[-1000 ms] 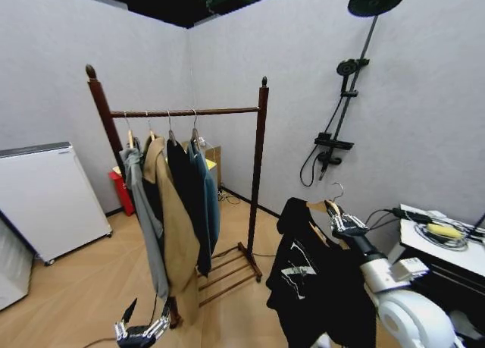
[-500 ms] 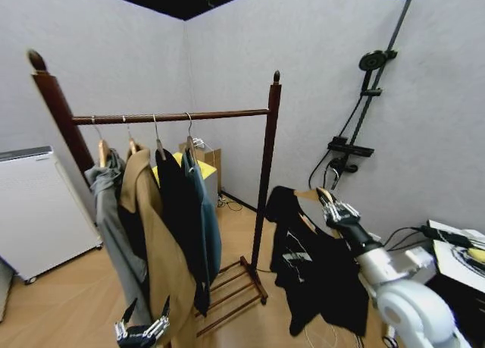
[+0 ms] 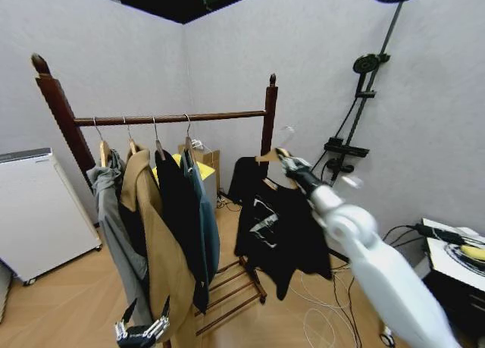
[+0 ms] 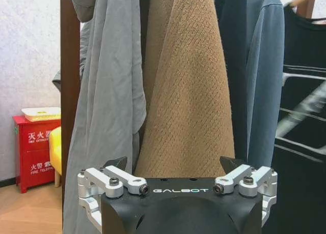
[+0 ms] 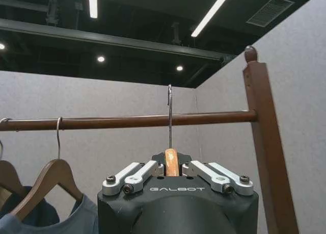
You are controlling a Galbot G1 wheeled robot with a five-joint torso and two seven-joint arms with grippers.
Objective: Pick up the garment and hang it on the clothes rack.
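The garment (image 3: 276, 227), a black T-shirt with a pale chest print, hangs from a light wooden hanger (image 3: 267, 157). My right gripper (image 3: 290, 164) is shut on the hanger's neck, just right of the clothes rack's right post (image 3: 267, 117). In the right wrist view the gripper (image 5: 171, 165) clamps the wooden neck. The metal hook (image 5: 169, 117) rises in front of the rod (image 5: 117, 122), its tip above rod height. My left gripper (image 3: 141, 331) is low by the hung coats, open (image 4: 175, 170) and holding nothing.
A grey garment (image 3: 114, 204), a tan coat (image 3: 163, 242), a black coat (image 3: 178, 204) and a blue-teal jacket (image 3: 206, 211) fill the rod's left half. A white cabinet (image 3: 38, 204) stands left, a shower fixture (image 3: 356, 105) on the right wall, and cables (image 3: 326, 318) lie on the floor.
The camera has come closer to the rack. My right arm has carried the T-shirt up and left, from low on the right to beside the rack's right post. The left gripper stays low.
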